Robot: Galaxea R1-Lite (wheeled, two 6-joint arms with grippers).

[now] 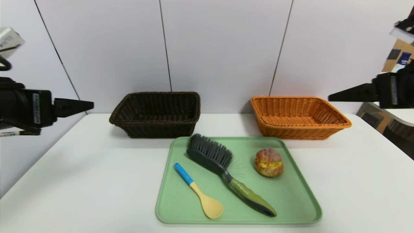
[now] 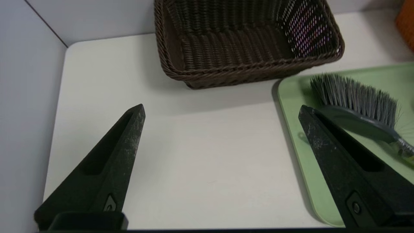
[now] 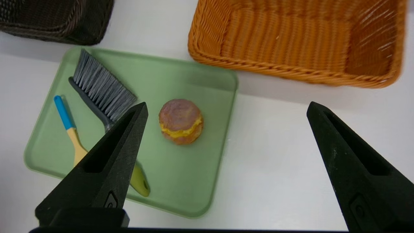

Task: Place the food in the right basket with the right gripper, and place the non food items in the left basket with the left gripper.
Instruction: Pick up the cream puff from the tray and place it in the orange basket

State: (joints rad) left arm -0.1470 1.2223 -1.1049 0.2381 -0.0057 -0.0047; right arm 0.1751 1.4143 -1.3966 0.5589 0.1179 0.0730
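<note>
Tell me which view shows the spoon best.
Head view: the spoon lies whole and unblocked on the green tray. Right wrist view shows its blue handle, but a finger of that gripper hides the bowl. Left wrist view misses it entirely.

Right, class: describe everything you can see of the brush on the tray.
The brush lies flat on the green tray, set diagonally between the spoon and the bun, touching neither. Its dark head bears dense grey-black bristles and points toward the dark basket. A narrow neck joins an olive-green handle edged in black. No gripper touches it.
</note>
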